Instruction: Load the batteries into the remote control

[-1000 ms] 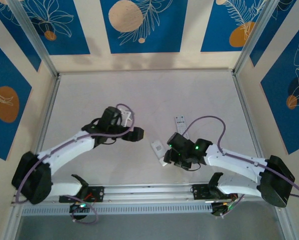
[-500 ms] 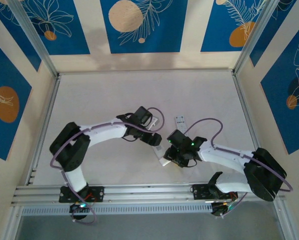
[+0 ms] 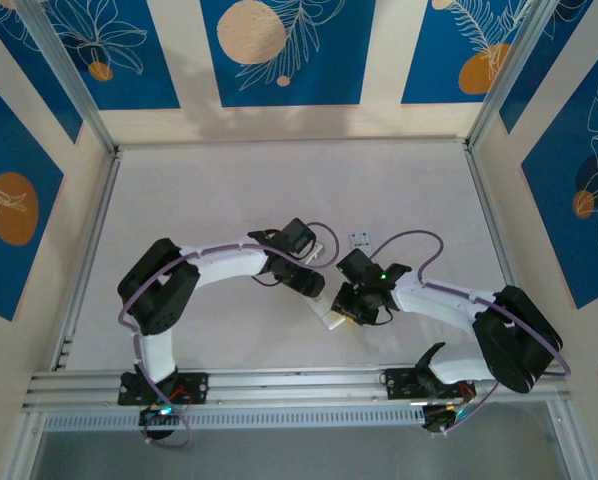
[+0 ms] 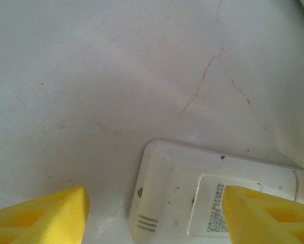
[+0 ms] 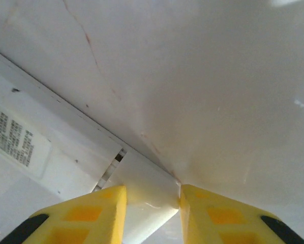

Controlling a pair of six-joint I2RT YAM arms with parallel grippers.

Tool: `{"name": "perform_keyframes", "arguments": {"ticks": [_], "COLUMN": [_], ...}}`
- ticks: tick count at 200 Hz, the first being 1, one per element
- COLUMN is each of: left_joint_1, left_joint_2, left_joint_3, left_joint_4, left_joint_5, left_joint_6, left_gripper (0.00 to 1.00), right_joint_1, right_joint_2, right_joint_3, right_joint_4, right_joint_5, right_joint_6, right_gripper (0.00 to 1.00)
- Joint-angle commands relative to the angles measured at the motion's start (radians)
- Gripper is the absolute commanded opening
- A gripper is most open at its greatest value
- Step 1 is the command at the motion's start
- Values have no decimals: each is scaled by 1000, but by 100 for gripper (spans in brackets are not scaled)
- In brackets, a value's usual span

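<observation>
1. The remote control (image 3: pixel 331 316) is seen from above lying on the white table (image 3: pixel 229 190), with only a pale corner of it exposed between the two arm ends.
2. The rest of the remote control is covered by the left gripper (image 3: pixel 315 288) at its far-left side and the right gripper (image 3: pixel 352 308) at its right side.
3. A second, slimmer remote (image 3: pixel 359 240) is found just beyond the remote control, its near end hidden by the right arm's wrist; a purple cable (image 3: pixel 419 238) is looped to the right of it.
4. In the left wrist view the remote control (image 4: pixel 177 193) is shown back-up, with a printed label (image 4: pixel 218 203) too blurred to be read and cut off by the lower edge.
5. The left gripper (image 4: pixel 154 216) is held spread wide: one yellow finger (image 4: pixel 50 213) is kept clear of the remote control's rounded end, while the other is placed in front of the label.
6. Thin reddish cracks (image 4: pixel 203 86) are seen in the table surface beyond the remote control.
7. In the right wrist view the right gripper (image 5: pixel 152 213) is closing at a narrow white end of the remote control (image 5: pixel 50 152), with its yellow fingers (image 5: pixel 213 213) over and beside it.
8. A dark slot (image 5: pixel 119 157) is visible where that end joins the body; whether it is a sliding cover cannot be told.
</observation>
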Motion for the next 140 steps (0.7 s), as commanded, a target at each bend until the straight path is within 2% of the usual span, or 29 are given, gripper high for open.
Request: {"name": "perform_keyframes", "arguments": {"ticks": [1, 47, 86, 118, 140], "left_joint_1": [-5, -5, -5, -4, -1], "left_joint_2": [36, 67, 42, -10, -41], "left_joint_3": [-16, -15, -57, -93, -96], "left_joint_4": [3, 18, 79, 109, 109], "left_joint_5": [-11, 19, 85, 71, 65], "left_joint_6": [-5, -11, -41, -72, -70], "left_gripper": [66, 60, 58, 60, 62], "right_joint_1": [-45, -26, 55, 63, 73], "right_joint_2": [6, 73, 119, -40, -175], "right_joint_3": [-45, -35, 11, 37, 0], "right_joint_4": [-32, 15, -6, -165, -214], "right_joint_5": [53, -3, 46, 149, 105], "right_joint_6": [-19, -42, 3, 12, 70], "right_gripper": [31, 31, 30, 35, 42]}}
